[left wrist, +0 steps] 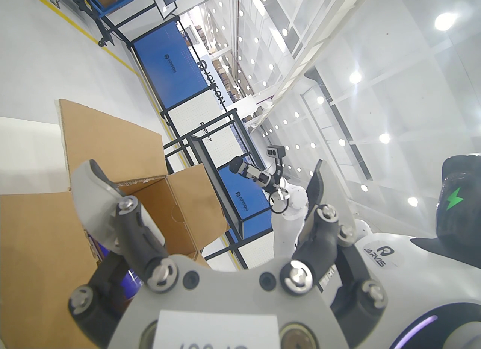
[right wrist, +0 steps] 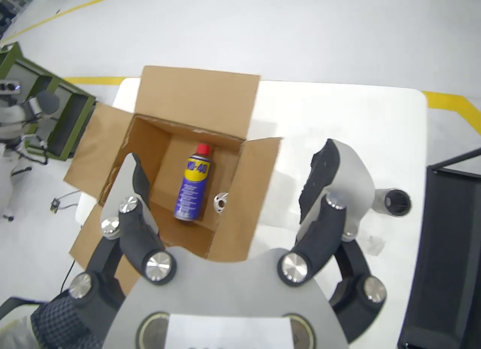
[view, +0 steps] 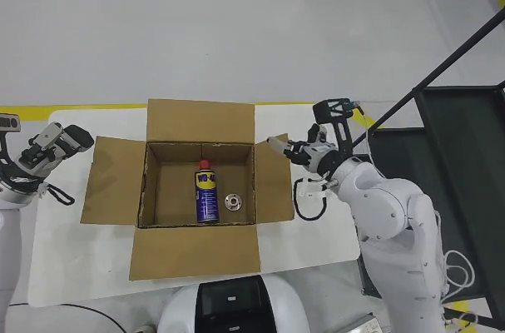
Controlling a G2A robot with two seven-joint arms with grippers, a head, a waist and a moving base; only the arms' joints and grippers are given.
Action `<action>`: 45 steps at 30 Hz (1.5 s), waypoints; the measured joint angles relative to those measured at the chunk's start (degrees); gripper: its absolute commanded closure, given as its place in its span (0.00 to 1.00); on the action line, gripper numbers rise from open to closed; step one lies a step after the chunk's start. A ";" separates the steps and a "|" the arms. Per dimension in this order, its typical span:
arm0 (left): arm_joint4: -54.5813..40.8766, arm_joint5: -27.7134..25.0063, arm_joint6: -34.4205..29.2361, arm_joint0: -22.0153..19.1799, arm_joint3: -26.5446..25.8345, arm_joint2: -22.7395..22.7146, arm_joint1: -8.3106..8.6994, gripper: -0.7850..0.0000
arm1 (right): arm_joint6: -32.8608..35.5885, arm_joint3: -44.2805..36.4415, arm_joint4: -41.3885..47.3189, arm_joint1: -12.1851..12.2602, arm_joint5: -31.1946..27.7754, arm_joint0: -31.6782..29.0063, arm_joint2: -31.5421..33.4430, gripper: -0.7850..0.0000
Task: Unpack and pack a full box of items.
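An open cardboard box (view: 200,125) stands in the middle of the white table (view: 319,241) with its flaps spread. Inside lie a blue and yellow spray can (view: 206,193) with a red cap and a small metal flange (view: 231,201) beside it. The can (right wrist: 193,187) and the flange (right wrist: 221,202) also appear between my right gripper's fingers. My right gripper (view: 287,150) hangs open and empty over the box's right flap (right wrist: 259,177). My left gripper (view: 67,138) is raised off the table's left edge, open and empty (left wrist: 203,185), facing across the box (left wrist: 112,177).
A short metal cylinder (right wrist: 392,202) lies on the table to the right of the box. A black rack (view: 460,166) stands close at the table's right side. A green cart (right wrist: 60,113) is on the floor beyond the left arm.
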 measured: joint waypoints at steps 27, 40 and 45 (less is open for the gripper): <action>0.00 0.00 0.00 0.00 0.00 0.00 0.00 0.00 | 3.55 19.00 -4.56 -3.58 14.57 16.03 -25.22 0.00; 0.00 0.00 0.00 0.00 0.00 0.00 0.00 0.00 | 3.55 27.84 0.29 -5.56 16.87 21.79 -29.53 0.00; 0.00 0.00 0.00 0.00 0.00 0.00 0.00 0.00 | 6.55 39.04 1.05 -8.48 19.93 29.53 -37.70 0.00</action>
